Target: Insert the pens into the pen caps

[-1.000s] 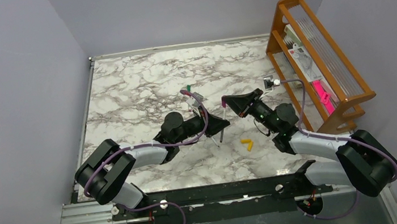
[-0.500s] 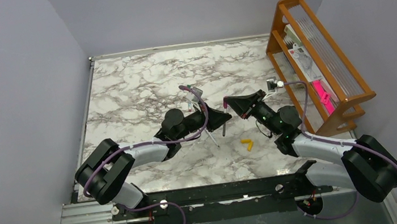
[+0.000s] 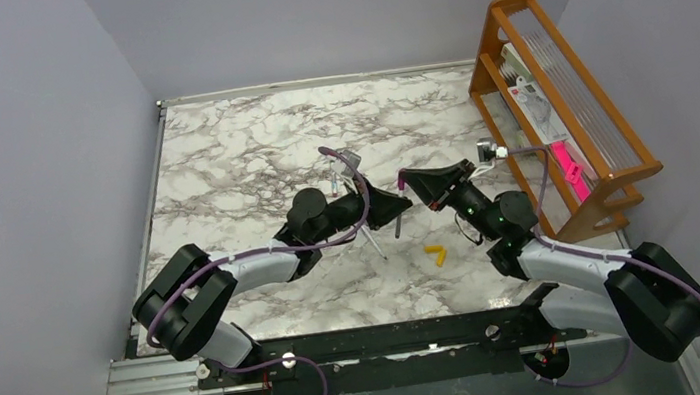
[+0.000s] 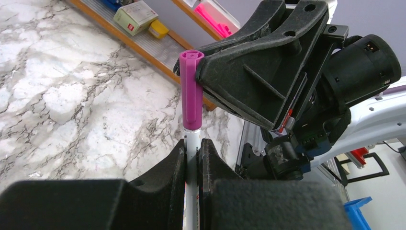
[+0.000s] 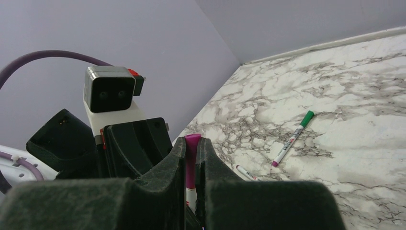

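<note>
**As cap meets pen: join held above the table**

Since the two parts must line up end to end, left gripper (image 4: 192,146) pinches the pen (image 4: 192,136) barrel. Right gripper (image 5: 190,143) clamps the magenta cap (image 4: 191,91), which sits over the pen tip, seemingly part-seated. Two yellow-orange caps (image 3: 435,252) lie loose on the marble table (image 3: 220,153). Wooden rack (image 3: 511,4): pink item, small boxes.

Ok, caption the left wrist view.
Left gripper holds slim white pen, tip in magenta plastic cap held by right gripper.

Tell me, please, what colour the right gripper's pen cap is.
Magenta; the pen cap shows best in left wrist view.
</note>
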